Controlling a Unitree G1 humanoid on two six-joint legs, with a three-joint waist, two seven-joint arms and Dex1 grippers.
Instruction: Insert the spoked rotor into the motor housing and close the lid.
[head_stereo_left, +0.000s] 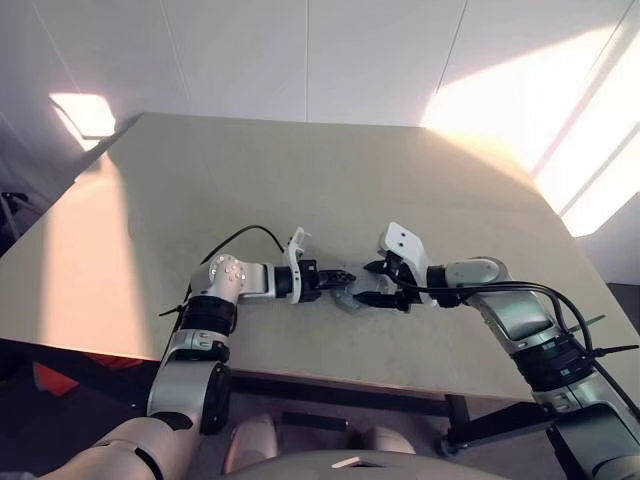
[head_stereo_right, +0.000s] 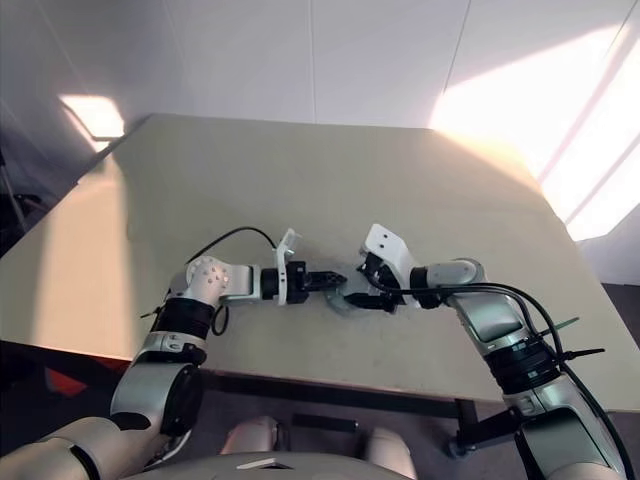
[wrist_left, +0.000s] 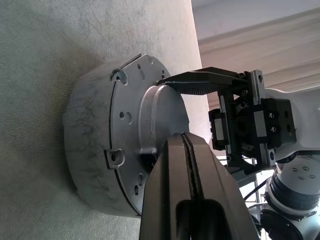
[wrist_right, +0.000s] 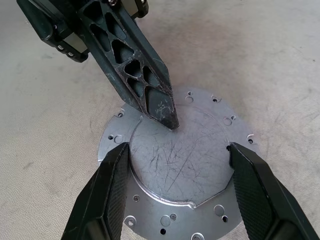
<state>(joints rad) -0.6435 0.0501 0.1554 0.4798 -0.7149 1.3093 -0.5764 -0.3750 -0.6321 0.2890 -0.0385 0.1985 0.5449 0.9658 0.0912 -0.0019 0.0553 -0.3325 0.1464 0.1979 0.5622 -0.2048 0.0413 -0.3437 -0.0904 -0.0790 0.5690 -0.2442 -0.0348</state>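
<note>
The grey round motor housing (wrist_left: 85, 150) stands on the table with its metal lid (wrist_right: 200, 210) lying flat on top. The spoked rotor is hidden. My left gripper (head_stereo_left: 345, 277) reaches in from the left, shut, with its joined tips pressed on the lid's raised centre near its edge. My right gripper (wrist_right: 180, 165) comes from the right and straddles that raised centre. One of its fingers (wrist_right: 115, 190) rests against each side of the raised centre, so it is shut on the lid.
The beige table (head_stereo_left: 300, 180) stretches far behind the housing. Its front edge lies just below both arms. A black cable (head_stereo_left: 245, 235) loops from my left wrist over the tabletop. Bright sunlight patches fall at the right and left.
</note>
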